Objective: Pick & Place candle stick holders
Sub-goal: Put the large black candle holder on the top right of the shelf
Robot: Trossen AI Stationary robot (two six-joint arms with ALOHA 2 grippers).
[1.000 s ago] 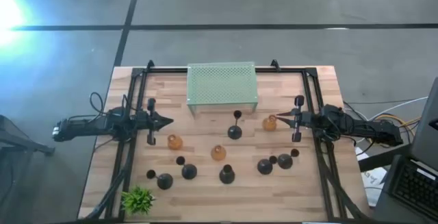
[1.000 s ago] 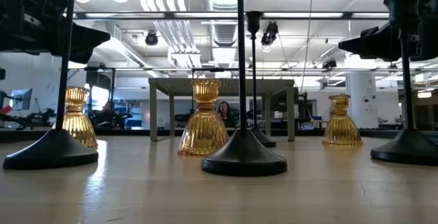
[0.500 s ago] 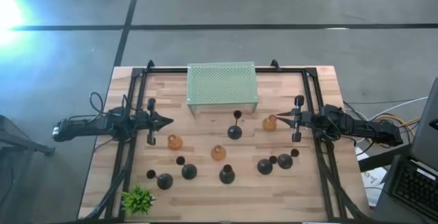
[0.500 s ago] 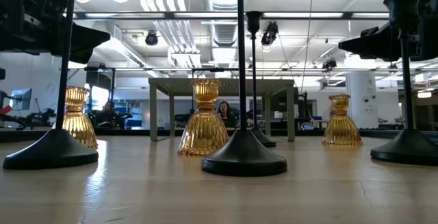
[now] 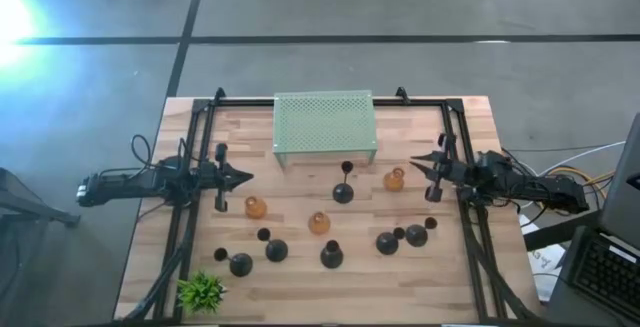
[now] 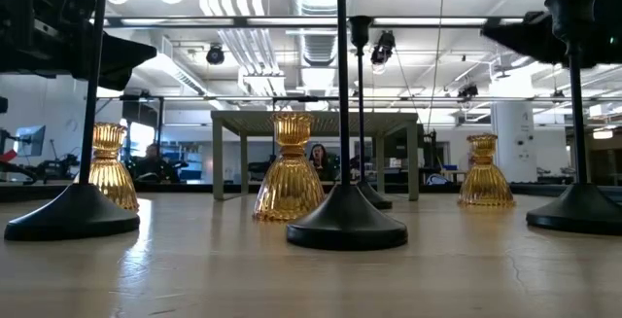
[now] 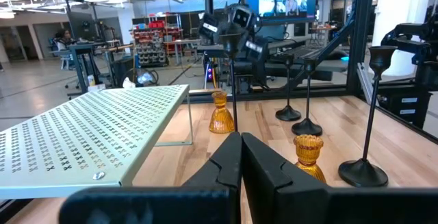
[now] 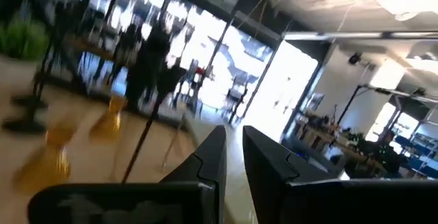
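Three amber glass candle stick holders stand on their bases on the wooden table (image 5: 460, 267): one (image 5: 256, 206) by my left gripper, one (image 5: 318, 223) mid-table, one (image 5: 394, 179) by my right gripper. A tall black stem holder (image 5: 343, 191) stands before the mint-green stand. Several more black holders (image 5: 330, 255) stand in a row nearer the front. My left gripper (image 5: 243, 178) is shut and empty above the table's left side. My right gripper (image 5: 414, 163) is shut and empty, above and just to the right of the right amber holder (image 6: 486, 172).
The mint-green perforated stand (image 5: 325, 124) stands at the far middle. A small leafy plant (image 5: 200, 290) is at the near left corner. Black frame rails (image 5: 190, 207) run along both sides. Bare wood lies between the amber holders and the stand.
My right gripper has risen and swung a little toward the table's far edge, away from the right amber holder, tipping as it goes. The holders have not moved.
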